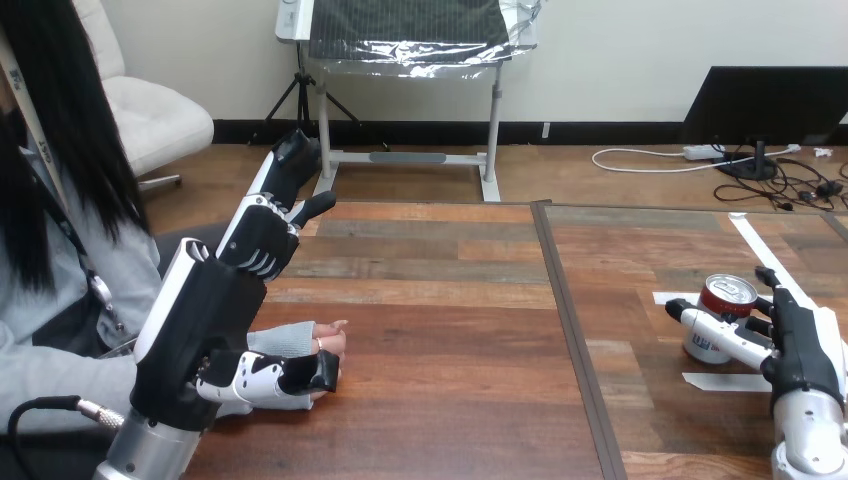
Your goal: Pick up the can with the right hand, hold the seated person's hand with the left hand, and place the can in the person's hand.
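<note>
A red-and-white can (712, 345) with a silver top stands upright on the table at the right, among white tape marks. My right hand (803, 352) is beside it on its right. The thumb lies across the can's front and the fingers (768, 279) reach round its back. The person's hand (318, 343), in a grey sleeve, rests on the table at the left. My left hand (200, 310) hovers high up with its fingers stretched away across the table. Its thumb (275, 378) is held clear of the person's hand.
A dark seam (568, 320) runs front to back where two tabletops (440, 400) meet, between the person's hand and the can. White tape strips (722, 381) lie on the wood around the can. The person sits at the left edge.
</note>
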Controlling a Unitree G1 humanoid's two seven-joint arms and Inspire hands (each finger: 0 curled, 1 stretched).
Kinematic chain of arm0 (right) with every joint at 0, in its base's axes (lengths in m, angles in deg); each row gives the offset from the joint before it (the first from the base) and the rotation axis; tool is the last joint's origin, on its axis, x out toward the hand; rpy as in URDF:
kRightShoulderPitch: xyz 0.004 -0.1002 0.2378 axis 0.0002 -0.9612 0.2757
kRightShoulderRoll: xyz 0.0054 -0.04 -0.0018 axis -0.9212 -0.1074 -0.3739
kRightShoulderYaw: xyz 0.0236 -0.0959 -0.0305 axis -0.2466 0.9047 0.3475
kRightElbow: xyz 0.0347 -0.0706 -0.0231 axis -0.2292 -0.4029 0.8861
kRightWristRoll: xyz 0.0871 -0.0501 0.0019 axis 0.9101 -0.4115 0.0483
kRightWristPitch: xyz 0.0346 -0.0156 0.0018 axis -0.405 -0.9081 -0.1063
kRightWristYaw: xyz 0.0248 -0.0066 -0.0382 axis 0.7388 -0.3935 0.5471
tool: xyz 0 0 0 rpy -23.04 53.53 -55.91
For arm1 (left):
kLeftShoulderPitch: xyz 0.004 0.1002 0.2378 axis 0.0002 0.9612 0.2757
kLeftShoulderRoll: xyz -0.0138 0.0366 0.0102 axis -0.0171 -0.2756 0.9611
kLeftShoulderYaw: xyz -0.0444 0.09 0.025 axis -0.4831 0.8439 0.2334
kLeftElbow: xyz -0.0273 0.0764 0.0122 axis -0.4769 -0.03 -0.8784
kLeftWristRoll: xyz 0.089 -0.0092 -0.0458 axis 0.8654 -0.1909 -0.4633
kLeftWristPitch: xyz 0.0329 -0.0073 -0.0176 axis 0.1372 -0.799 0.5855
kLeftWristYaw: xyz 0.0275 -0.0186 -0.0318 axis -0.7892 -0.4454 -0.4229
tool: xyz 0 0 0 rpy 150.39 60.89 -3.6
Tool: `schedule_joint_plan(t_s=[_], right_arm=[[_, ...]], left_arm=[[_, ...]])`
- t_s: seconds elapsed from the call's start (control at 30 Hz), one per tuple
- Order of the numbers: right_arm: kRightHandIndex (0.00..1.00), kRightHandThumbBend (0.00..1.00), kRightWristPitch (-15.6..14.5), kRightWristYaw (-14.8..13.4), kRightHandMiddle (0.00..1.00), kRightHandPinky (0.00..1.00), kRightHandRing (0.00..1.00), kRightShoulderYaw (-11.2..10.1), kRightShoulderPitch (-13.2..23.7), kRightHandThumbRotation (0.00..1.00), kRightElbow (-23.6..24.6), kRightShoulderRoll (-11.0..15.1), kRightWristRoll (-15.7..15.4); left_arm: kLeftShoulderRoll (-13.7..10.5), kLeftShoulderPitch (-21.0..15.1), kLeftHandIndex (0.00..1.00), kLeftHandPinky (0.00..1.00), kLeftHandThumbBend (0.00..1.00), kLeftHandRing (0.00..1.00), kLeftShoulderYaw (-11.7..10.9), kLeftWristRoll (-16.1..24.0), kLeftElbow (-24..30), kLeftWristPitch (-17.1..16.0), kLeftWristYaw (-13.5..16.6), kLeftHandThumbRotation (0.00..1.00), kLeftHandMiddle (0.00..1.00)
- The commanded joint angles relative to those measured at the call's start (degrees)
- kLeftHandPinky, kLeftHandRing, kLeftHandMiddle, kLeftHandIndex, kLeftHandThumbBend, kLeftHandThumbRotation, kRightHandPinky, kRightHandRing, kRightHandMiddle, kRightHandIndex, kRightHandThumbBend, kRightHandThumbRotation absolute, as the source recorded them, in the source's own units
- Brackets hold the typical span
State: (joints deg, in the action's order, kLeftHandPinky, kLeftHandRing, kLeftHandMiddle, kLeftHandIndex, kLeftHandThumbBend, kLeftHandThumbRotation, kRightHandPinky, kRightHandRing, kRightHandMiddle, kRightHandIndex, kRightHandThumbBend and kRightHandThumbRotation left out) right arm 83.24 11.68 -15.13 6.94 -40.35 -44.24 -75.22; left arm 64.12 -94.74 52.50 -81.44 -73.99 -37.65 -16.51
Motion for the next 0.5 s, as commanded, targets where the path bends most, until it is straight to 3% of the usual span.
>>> schedule_joint_plan(t_s=[0.0,0.17,0.47], right_arm=[[0.84,1.0,-0.7,-1.0,0.78,0.68,0.76,-0.9,6.4,0.13,0.2,-0.4,1.0],[0.75,0.97,-1.7,-2.5,0.7,0.65,0.7,-0.8,6.8,0.04,0.2,-0.4,0.7],[0.58,0.88,-2.9,-3.8,0.53,0.44,0.48,-1.8,7.5,0.0,0.3,-0.8,1.6]], left_arm=[[-0.6,-1.0,0.99,0.91,1.0,1.0,-0.8,-0.8,4.0,0.1,0.2,0.56,1.0],[-0.3,-0.6,0.99,0.91,1.0,1.0,-0.9,-0.8,4.6,0.1,0.5,0.55,1.0],[0.1,0.0,0.98,0.91,1.0,0.99,-1.1,-0.3,5.2,-0.2,1.3,0.57,1.0]])
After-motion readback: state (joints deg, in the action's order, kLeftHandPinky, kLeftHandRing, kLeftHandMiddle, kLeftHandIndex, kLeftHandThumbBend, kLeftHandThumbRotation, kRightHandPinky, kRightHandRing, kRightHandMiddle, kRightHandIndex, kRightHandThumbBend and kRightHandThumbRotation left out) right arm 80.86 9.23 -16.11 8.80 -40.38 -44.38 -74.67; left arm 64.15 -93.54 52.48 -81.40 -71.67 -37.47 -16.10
